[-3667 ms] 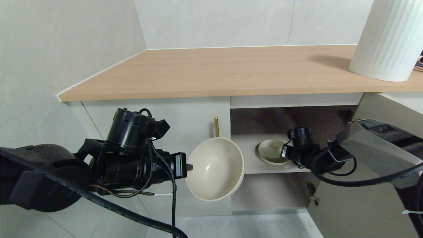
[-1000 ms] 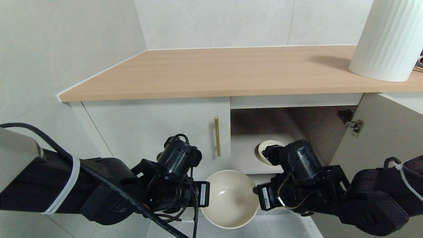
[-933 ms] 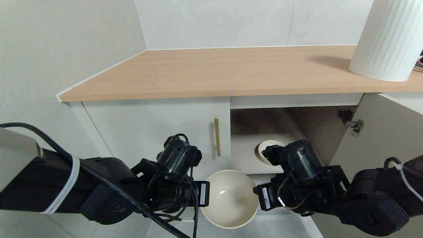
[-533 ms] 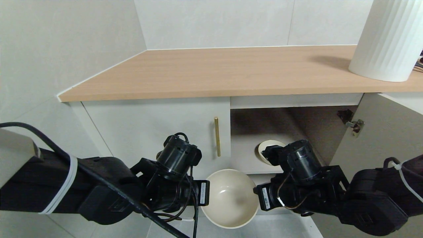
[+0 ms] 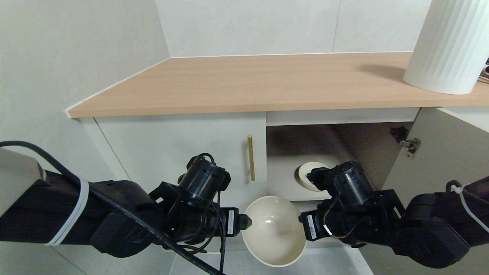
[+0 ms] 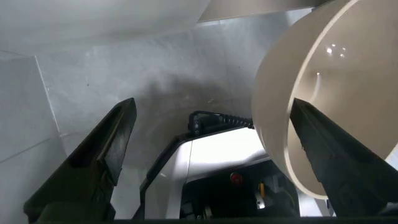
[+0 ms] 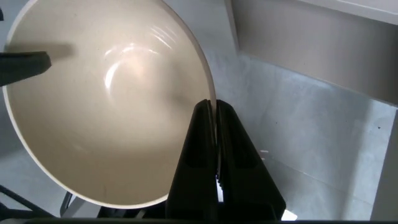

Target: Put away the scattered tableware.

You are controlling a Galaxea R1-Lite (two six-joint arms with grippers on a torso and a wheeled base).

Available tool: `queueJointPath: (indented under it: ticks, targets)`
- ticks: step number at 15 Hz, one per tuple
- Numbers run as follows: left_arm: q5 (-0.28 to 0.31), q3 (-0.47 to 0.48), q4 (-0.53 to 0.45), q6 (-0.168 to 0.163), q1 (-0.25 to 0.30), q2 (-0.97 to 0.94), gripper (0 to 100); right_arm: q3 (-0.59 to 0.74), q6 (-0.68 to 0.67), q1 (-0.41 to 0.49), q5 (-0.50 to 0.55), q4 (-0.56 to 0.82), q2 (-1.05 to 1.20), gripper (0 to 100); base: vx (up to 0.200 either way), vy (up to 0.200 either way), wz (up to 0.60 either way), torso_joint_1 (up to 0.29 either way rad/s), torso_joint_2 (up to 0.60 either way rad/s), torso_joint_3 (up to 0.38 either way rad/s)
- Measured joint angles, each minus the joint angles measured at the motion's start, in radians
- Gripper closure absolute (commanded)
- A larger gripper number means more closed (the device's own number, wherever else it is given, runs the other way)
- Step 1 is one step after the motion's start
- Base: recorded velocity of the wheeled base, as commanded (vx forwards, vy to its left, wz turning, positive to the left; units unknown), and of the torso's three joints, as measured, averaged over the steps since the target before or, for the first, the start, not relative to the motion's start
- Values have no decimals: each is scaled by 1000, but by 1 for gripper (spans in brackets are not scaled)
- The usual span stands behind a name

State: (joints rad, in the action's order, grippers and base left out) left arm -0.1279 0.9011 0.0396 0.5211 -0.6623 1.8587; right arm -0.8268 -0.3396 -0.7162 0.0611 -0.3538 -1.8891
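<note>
Left pincer (image 6: 211, 107): fingers spread wide and gripping nothing. The wall of the cream bowl (image 5: 273, 233) stands between them, and contact cannot be judged. Right pincer (image 7: 216, 111) is closed on the opposite rim, one finger inside and one outside. It carries the bowl alone, low in front of the cupboard and above the floor, with the mouth tilted up toward the head camera.

Half a second earlier both pincers met the rim; since then the left has let go and the bowl has shifted slightly toward the robot's right. A few seconds back the left arm alone held it, higher, before the closed door. The hand-over thus appears complete — the arm nearer the opening now has the bowl.

Behind, the shelf (image 5: 280, 179) of the open compartment bears a small cream dish (image 5: 309, 172), already stowed. The left door, with its brass handle (image 5: 250, 157), is shut; the right door (image 5: 450, 152) stands open. Farther off, a white ribbed vessel (image 5: 447, 46) stands on the wooden bench (image 5: 248, 82).

Remaining, by judgement — withdraw the left arm, then set the bowl on the shelf beside the dish.
</note>
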Motion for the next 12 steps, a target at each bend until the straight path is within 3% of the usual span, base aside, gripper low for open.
queueJointPath:
  ticks: [3, 6, 12]
  targets:
    - [1, 1, 3, 0, 0, -1, 0, -11, 7, 14, 12, 26, -21, 100, 0, 0, 0, 0, 0, 0]
    - [2, 1, 5, 0, 0, -2, 0, -65, 7, 42, 91, 127, -56, 100, 0, 0, 0, 0, 0, 0]
    - [2, 1, 5, 0, 0, -7, 0, -172, -1, 173, 167, 181, -140, 100, 0, 0, 0, 0, 0, 0]
